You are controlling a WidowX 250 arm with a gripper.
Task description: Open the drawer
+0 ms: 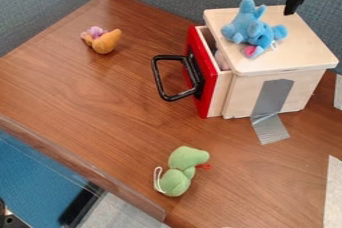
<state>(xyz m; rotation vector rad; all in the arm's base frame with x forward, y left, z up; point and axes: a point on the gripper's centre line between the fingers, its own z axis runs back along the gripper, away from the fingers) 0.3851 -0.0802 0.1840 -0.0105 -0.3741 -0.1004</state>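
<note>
The drawer (208, 89) stood partly open, jutting toward 9 o'clock from the box (304, 54) at 2 o'clock, a pale pink thing (221, 60) inside. On the box sat a blue toy (248, 24); the tool (267, 5) hung at 1 o'clock, fingers apart. The desk (100, 92) held a green toy (178, 178) at 6 o'clock.

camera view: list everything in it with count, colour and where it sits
drawer box: 1, pale wood, upper right
drawer: 1, red front, partly open, box's left side
handle: 1, black, on drawer front
blue plush: 1, blue, on box top
orange plush: 1, orange with purple, table's upper left
green plush: 1, green, table's lower middle
tape: 1, silver-grey, box side down to table
table: 1, brown, under box
partitions: 2, grey-blue, behind table
pincer: 1, black, open above box
</note>
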